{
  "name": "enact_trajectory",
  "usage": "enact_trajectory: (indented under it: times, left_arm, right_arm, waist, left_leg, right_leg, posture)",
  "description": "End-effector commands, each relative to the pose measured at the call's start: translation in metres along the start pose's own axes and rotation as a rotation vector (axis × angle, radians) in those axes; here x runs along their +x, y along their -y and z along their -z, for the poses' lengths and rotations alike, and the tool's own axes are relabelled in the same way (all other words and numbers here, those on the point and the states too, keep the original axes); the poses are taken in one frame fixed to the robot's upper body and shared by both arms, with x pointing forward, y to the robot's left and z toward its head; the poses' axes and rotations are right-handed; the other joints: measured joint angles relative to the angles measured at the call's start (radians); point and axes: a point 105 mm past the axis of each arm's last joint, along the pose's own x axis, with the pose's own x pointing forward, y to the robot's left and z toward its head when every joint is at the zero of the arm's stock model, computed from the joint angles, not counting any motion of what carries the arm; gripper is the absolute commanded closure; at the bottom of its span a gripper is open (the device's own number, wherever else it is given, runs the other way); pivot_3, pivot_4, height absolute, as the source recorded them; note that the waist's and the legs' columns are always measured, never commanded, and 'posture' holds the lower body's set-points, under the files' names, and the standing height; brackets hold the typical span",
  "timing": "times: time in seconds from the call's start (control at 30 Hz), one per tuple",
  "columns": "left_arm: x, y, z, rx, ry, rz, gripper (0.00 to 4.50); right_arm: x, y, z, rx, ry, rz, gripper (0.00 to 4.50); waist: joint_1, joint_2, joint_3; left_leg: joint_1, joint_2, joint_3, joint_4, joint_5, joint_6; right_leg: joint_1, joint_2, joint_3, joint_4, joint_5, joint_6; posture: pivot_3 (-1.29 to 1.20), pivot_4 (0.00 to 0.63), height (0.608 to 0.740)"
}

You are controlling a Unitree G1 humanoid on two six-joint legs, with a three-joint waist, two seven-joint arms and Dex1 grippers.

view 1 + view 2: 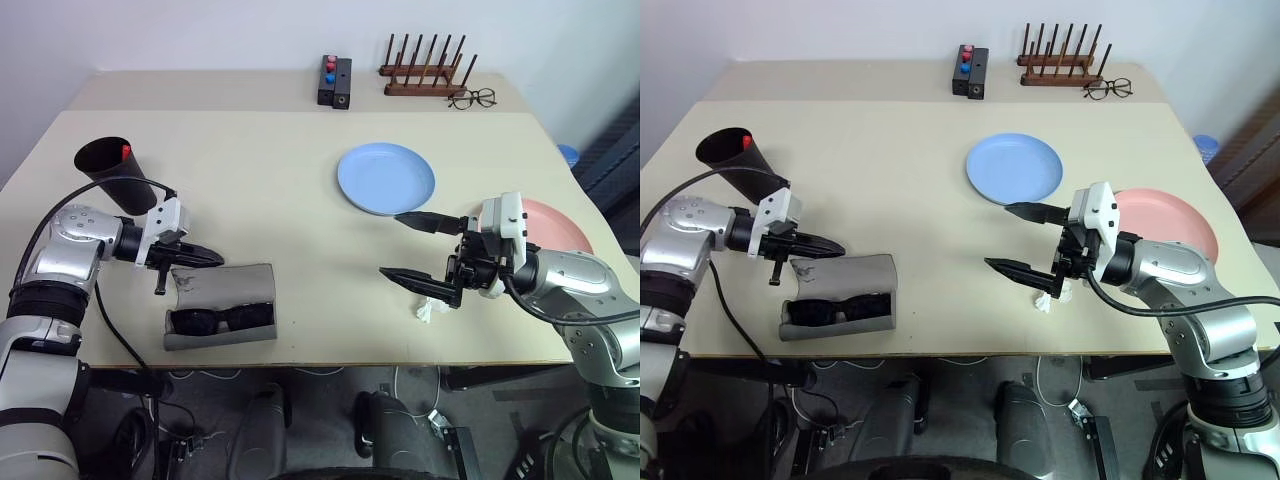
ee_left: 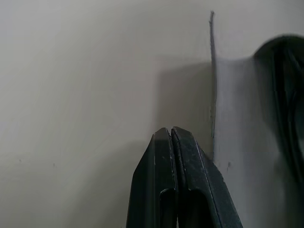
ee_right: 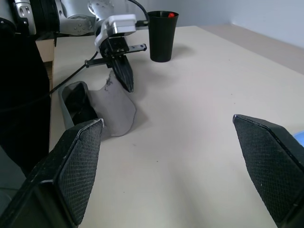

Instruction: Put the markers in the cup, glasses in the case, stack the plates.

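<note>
No brand, label or writing legible on any object.

Left gripper (image 1: 212, 258): fingers pressed together, nothing between them, tip hovering just behind the middle of the grey case's back edge. Left wrist view shows the two black fingers (image 2: 183, 171) closed flush, the case's edge just beside them.

Case lies near the front edge of the table (image 1: 250, 180), left side, mouth open toward the front. Black sunglasses (image 1: 220, 319) sit inside the opening, lenses showing, just below and in front of the left fingertips.

Black cup (image 1: 113, 172) behind the left gripper, red marker cap (image 1: 126, 149) showing at its rim; whether the second marker is in there cannot be told.

Right gripper (image 1: 405, 245): fingers spread wide, holding nothing, held above the table at front right. Small crumpled white scrap (image 1: 431, 309) on the table just below it.

Blue plate (image 1: 385, 178) at centre right, well apart from the left gripper, just behind the right gripper's upper finger. Pink plate (image 1: 560, 228) beside it, partly hidden by the right arm; the plates are not stacked.

Far edge: wooden rack (image 1: 425, 70), wire-framed eyeglasses (image 1: 472, 98), black box with red and blue buttons (image 1: 334, 80)
</note>
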Motion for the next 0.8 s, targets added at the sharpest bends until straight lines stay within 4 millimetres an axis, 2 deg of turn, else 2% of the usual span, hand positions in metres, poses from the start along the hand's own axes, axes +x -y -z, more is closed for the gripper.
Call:
enact_trajectory:
  times: [0.03, 0.27, 0.63, 0.8]
  left_arm:
    - [-0.004, 0.002, -0.006, 0.010, 0.027, 0.026, 4.48]
    - [-0.008, 0.003, -0.016, 0.010, 0.075, 0.036, 4.48]
    - [-0.008, 0.025, -0.031, 0.002, 0.112, 0.139, 4.48]
    - [-0.008, 0.035, -0.030, -0.009, 0.102, 0.175, 4.48]
  right_arm:
    - [-0.001, 0.000, -0.009, -0.042, 0.018, -0.001, 0.00]
    - [-0.002, 0.000, -0.008, -0.040, 0.017, 0.002, 0.00]
    - [-0.002, 0.003, -0.007, -0.045, 0.019, 0.011, 0.00]
    - [-0.003, 0.004, -0.007, -0.048, 0.015, 0.015, 0.00]
  waist:
    - [-0.001, 0.000, 0.000]
    - [-0.001, 0.000, 0.000]
    - [-0.001, 0.000, 0.000]
    - [-0.002, 0.000, 0.000]
  left_leg:
    - [0.000, 0.000, 0.000, 0.000, 0.000, 0.000]
    - [0.000, 0.000, 0.000, 0.000, 0.000, 0.000]
    - [0.000, 0.000, 0.000, 0.000, 0.000, 0.000]
    - [0.000, 0.000, 0.000, 0.000, 0.000, 0.000]
  right_leg:
    - [0.000, 0.000, 0.000, 0.000, 0.000, 0.000]
    - [0.000, 0.000, 0.000, 0.000, 0.000, 0.000]
    - [0.000, 0.000, 0.000, 0.000, 0.000, 0.000]
    - [0.000, 0.000, 0.000, 0.000, 0.000, 0.000]
  posture:
    - [0.00, 0.150, 0.740]
    - [0.00, 0.150, 0.740]
    - [0.00, 0.150, 0.740]
    - [0.00, 0.150, 0.740]
